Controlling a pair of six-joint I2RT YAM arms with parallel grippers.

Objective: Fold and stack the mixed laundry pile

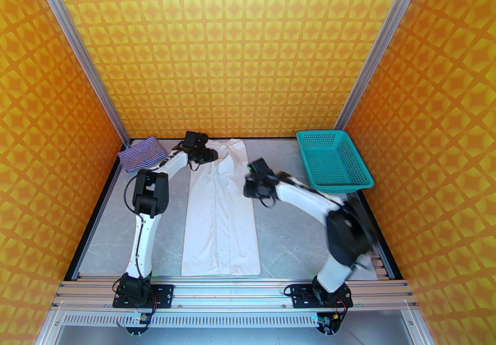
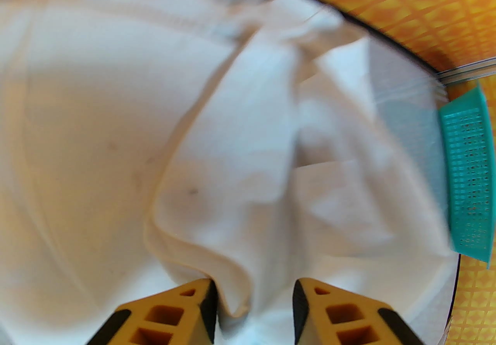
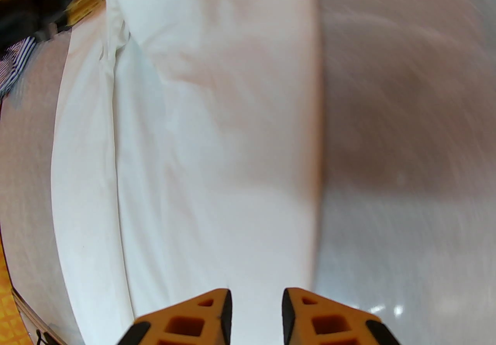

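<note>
The grey mottled table (image 1: 294, 235) is flat and smooth. Down its middle lies the white cloth (image 1: 221, 219), a long strip running near to far with its sides turned in, lengthwise creases and a bunched far end. I judge it light, thin and limp, so it will sag when lifted and may slide on the table. I would pinch it at the far corners, through both layers. The teal basket (image 1: 333, 161), rigid perforated plastic, sits far right. The striped garment (image 1: 141, 153), small and soft, lies folded flat in the far-left corner, well apart from the basket. My left gripper (image 2: 254, 289) is at the cloth's far end, its jaws parted around a raised fold and not pinching it as far as I can see. My right gripper (image 3: 256, 297) hovers over the cloth's right edge, jaws slightly apart, holding nothing.
</note>
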